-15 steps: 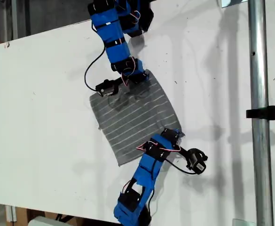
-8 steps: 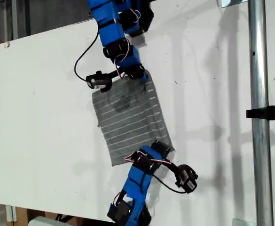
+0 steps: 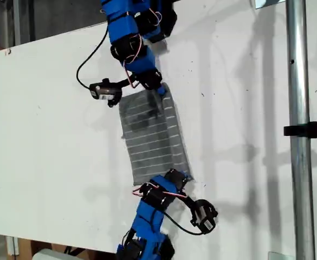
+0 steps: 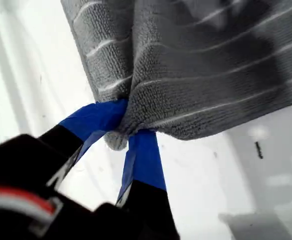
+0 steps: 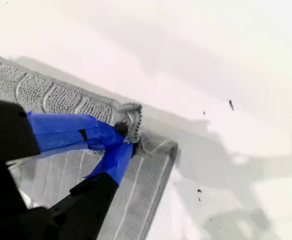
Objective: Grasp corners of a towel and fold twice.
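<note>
With my first pincer (image 4: 123, 132), clamping tight on a corner (image 4: 117, 141) of the towel (image 3: 150, 135), only a small nub of cloth poking out behind the tips and the rest spreading away beyond them, doubled over itself. With my second pincer (image 5: 123, 135), likewise biting down on a second corner (image 5: 128, 116), the fabric trailing back under the fingers in two layers.

Seeing little cloth inside either grip, so probably risking a slip: a quick tug or a drag across the counter (image 3: 50, 135) could be pulling a corner free and dropping the fold. Also risking a skew if one pincer is travelling faster than the other, leaving the edges mismatched and the stripes out of line. Possibly bunching the lower layer too, if carrying too low.

In the exterior view, lying as a broad rectangle stretched between the two arms, long axis running from one pincer to the other with a slight tilt, white stripes crossing that axis. Not telling from the wrist views which arm is which.
</note>
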Action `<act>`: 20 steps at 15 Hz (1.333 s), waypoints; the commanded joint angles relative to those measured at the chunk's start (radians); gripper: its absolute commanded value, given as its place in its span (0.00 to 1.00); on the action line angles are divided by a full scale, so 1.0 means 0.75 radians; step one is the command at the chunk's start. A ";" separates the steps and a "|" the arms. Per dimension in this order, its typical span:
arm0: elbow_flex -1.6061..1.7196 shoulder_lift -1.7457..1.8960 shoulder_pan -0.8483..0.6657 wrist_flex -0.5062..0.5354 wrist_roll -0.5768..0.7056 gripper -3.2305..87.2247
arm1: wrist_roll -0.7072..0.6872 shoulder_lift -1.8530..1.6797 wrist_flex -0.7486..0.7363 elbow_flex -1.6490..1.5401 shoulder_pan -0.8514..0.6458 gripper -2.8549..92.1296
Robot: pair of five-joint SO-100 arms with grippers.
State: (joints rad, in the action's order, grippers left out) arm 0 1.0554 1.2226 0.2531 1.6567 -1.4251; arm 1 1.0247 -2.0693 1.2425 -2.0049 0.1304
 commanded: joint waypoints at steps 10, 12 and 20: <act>0.235 0.391 -1.078 -0.022 0.691 0.00 | -0.736 0.593 -0.115 0.814 -0.922 0.03; 0.307 0.464 -1.057 -0.018 0.669 0.00 | -0.730 0.618 -0.063 0.847 -0.879 0.03; 0.882 0.542 -0.593 -0.374 0.200 0.01 | -0.470 0.528 0.045 0.380 -0.699 0.03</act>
State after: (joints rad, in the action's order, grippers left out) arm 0 1.7043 1.6168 -0.2347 1.4159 -1.2303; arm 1 0.6535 -1.6168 1.2717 -1.6997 -0.3912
